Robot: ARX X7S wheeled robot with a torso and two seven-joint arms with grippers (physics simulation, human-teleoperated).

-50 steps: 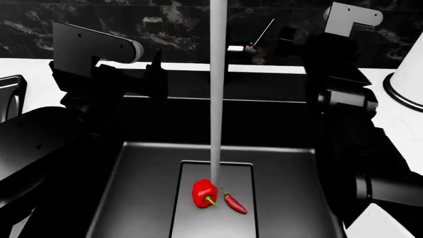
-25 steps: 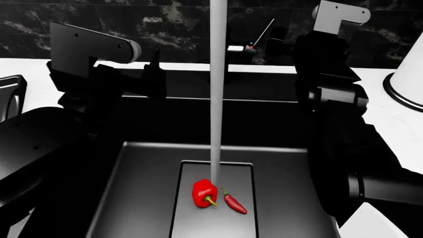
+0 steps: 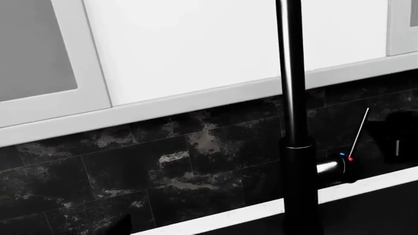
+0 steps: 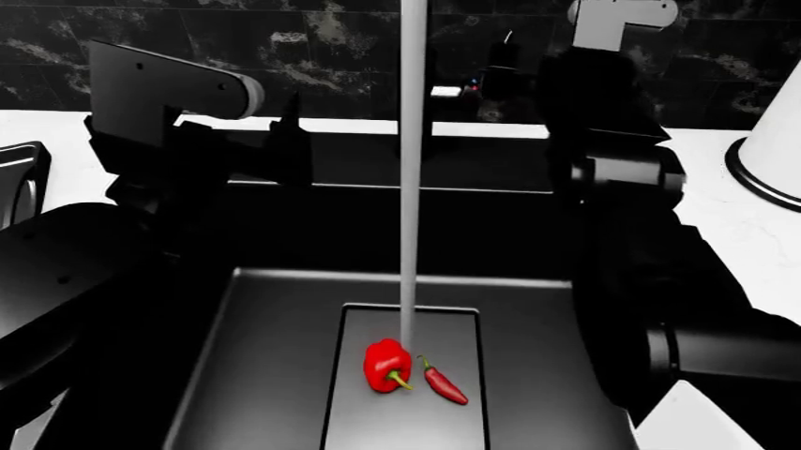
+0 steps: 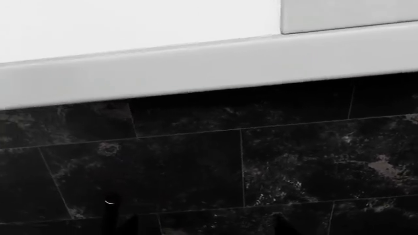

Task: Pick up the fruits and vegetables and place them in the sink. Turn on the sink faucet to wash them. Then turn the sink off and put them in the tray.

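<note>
Water is running: a pale stream [image 4: 411, 178] drops straight into the sink [image 4: 263, 375] and lands on the drain plate just behind the pepper [image 4: 385, 365]. The chili [image 4: 444, 382] lies just beside the pepper, toward the right arm's side. Both sit on the flat bottom of the sink, so this looks like the washing step, with shutting the water off to come.

The right arm [image 4: 613, 178] is raised at the back of the sink, close to the faucet lever [image 4: 448, 92] on the wall side. Its pincer is apart; it is lost in black against black in the head view, but the right wrist view shows its two dark fingertips apart, before wall tiles and cabinet trim. The left arm [image 4: 163, 112] hangs over the sink's other side, its pincer hidden as well. Its wrist view looks at the faucet [image 3: 292, 98] and its lever block [image 3: 339, 166] with the red and blue dots.

Next, I judge, the right pincer must meet the lever and push it shut. The pepper and chili lie far below both arms.
</note>
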